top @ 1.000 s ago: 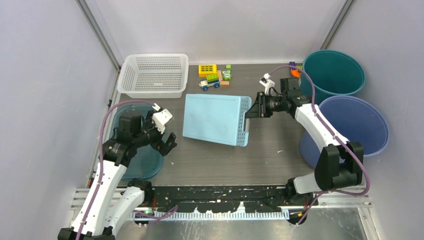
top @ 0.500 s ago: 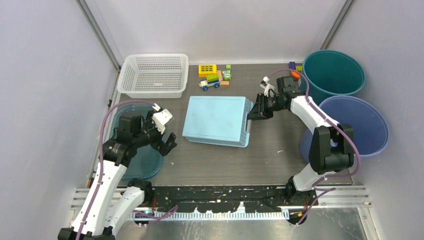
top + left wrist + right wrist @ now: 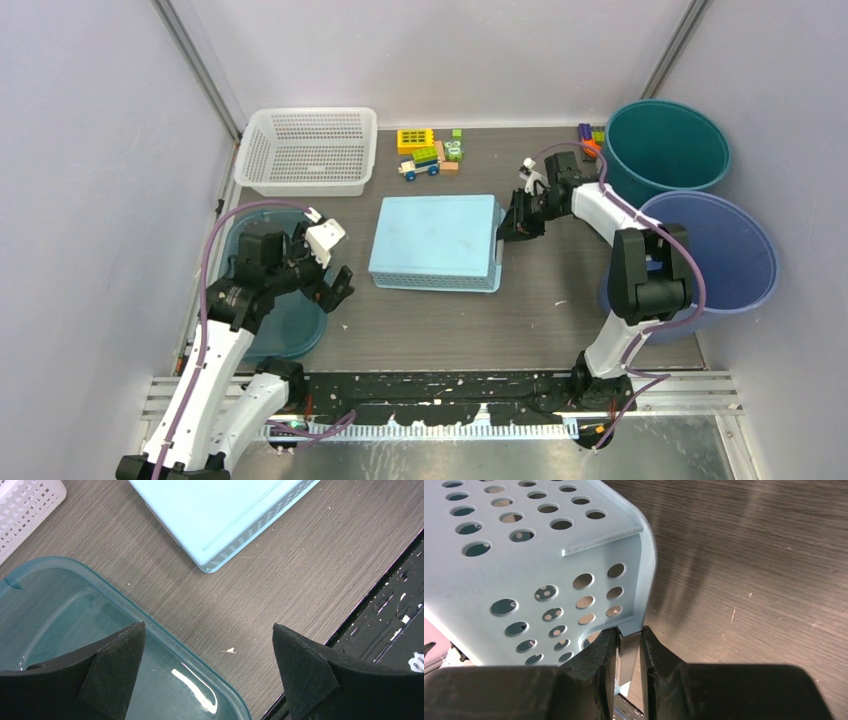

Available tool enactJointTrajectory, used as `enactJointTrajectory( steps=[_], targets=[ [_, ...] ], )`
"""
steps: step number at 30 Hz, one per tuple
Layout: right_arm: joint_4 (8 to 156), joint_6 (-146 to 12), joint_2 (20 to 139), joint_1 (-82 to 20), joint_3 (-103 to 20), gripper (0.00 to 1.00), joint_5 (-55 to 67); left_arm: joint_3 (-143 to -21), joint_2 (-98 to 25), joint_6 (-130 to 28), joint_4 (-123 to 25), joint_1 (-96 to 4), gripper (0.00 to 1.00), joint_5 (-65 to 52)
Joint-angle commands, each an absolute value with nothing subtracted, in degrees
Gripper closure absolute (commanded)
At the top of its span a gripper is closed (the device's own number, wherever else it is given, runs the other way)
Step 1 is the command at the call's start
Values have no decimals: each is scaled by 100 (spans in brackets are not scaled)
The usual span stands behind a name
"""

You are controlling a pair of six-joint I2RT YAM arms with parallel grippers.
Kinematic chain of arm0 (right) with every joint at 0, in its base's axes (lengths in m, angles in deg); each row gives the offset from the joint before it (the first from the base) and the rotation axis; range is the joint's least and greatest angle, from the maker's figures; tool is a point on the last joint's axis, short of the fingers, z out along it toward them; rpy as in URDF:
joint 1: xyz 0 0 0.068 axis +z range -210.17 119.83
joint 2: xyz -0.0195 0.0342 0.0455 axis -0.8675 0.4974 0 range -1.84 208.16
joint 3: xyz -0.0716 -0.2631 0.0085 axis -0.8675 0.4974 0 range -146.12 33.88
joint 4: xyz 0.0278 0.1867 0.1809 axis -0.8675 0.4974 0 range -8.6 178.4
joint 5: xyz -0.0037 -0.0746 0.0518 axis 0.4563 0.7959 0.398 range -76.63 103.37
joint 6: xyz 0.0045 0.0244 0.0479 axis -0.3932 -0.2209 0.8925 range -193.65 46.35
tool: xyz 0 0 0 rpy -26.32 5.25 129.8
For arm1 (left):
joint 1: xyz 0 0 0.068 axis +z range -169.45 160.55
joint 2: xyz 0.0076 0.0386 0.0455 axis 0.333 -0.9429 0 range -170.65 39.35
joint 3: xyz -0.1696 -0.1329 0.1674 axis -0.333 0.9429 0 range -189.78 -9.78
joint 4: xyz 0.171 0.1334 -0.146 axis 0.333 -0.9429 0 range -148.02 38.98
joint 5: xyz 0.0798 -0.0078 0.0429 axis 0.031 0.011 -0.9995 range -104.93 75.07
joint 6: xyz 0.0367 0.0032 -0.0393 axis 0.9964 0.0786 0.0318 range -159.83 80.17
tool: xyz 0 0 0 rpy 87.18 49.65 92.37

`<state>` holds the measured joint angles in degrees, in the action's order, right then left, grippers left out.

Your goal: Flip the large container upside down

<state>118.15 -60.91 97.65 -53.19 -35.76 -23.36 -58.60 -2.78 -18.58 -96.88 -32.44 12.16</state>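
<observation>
The large light-blue perforated container (image 3: 435,240) lies bottom up at the table's middle, its flat base facing up. My right gripper (image 3: 512,222) is at its right side, shut on the container's rim; in the right wrist view the rim sits pinched between the fingers (image 3: 629,650) below the holed wall (image 3: 524,555). My left gripper (image 3: 338,268) is open and empty, left of the container and apart from it. In the left wrist view it (image 3: 207,670) hovers over a teal tray's corner, with the container's corner (image 3: 220,510) beyond.
A teal see-through tray (image 3: 275,310) lies under the left gripper. A white mesh basket (image 3: 305,150) stands at the back left, toy blocks and a toy car (image 3: 408,167) behind the container. A teal bucket (image 3: 665,145) and a blue bucket (image 3: 710,250) stand at the right.
The container went from tilted on its left edge to nearly flat, bottom up. My right gripper came down with its rim. The left arm has not moved.
</observation>
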Motion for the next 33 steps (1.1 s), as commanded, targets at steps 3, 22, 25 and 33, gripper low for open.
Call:
enactJointTrajectory(
  steps=[3, 22, 25, 33],
  targets=[
    [11794, -6103, 9974, -5325, -3831, 97, -1904, -5856, -239, -1867, -9513, -3202, 0, 1331],
    [11677, -6048, 10401, -5330, -3873, 87, -1587, -5809, -187, -1891, -9437, -3195, 0, 1286],
    [11669, -6055, 10396, -5327, -3875, 87, -1531, -5811, -178, -1890, -9429, -3195, 0, 1271],
    [11714, -6144, 10358, -5328, -3862, 81, -1215, -5829, -183, -1894, -9440, -3197, 0, 1278]
  ],
)
